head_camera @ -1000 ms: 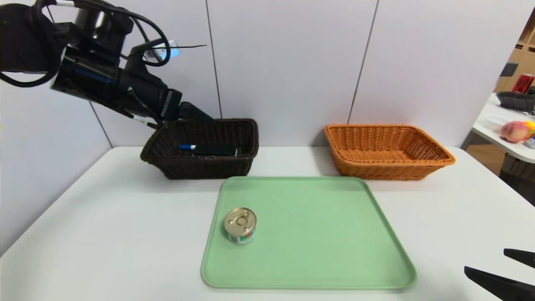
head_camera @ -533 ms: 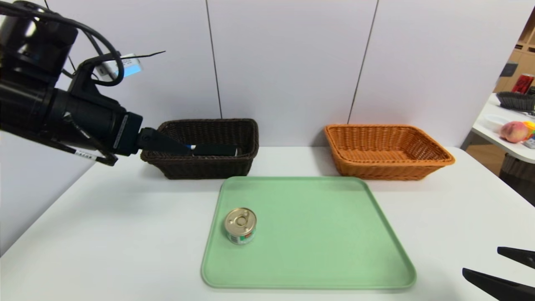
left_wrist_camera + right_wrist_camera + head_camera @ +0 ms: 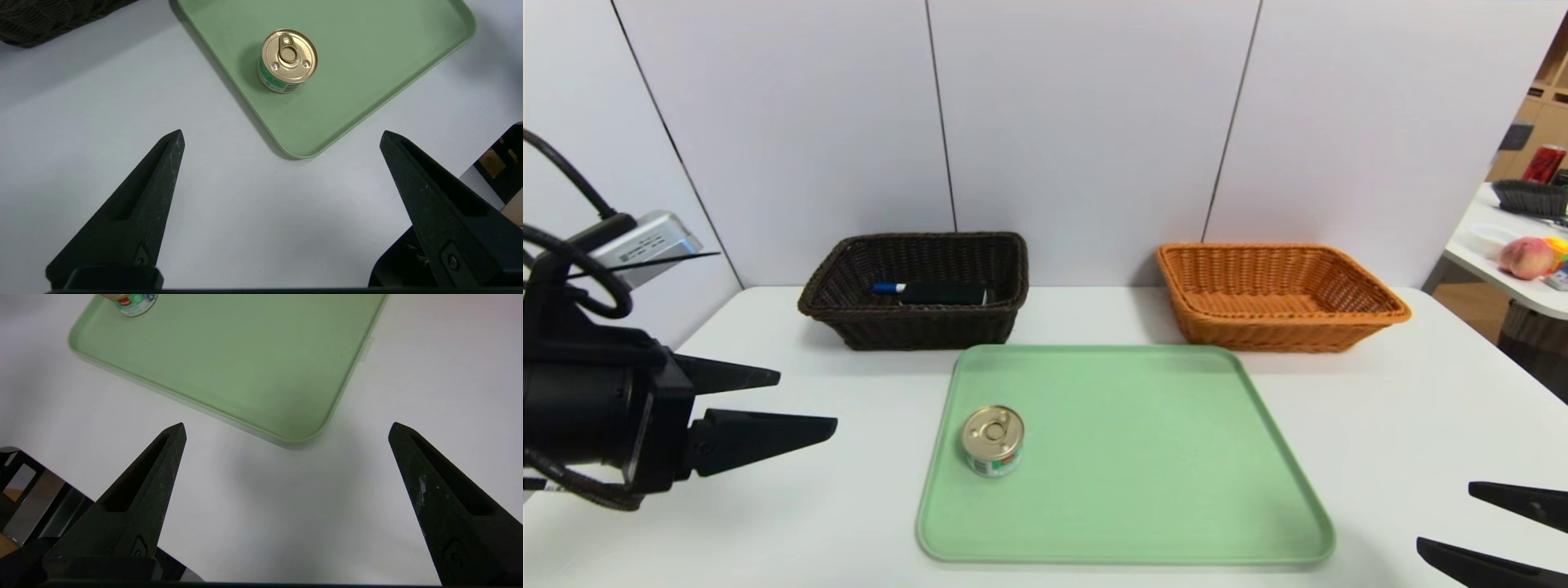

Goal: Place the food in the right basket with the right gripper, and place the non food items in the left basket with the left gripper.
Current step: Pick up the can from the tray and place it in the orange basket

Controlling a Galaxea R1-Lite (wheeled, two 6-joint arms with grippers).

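My left gripper (image 3: 805, 400) hangs over the table's (image 3: 768, 523) left side, fingers spread wide and holding nothing; my right gripper (image 3: 1445, 518) sits low at the near right, equally wide and empty. The tin can (image 3: 993, 441) stands upright on the green tray (image 3: 1143, 457), near its left edge. The marker (image 3: 888, 287) and eraser (image 3: 941, 293) lie in the dark brown basket (image 3: 915, 322), and the orange basket (image 3: 1282, 327) holds nothing.

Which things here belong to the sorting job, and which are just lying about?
Job:
- tin can
- marker
- eraser
- dark brown basket
- orange basket
- left hand, open
- right hand, open

Lying about:
- green tray
- peach
- red drink can
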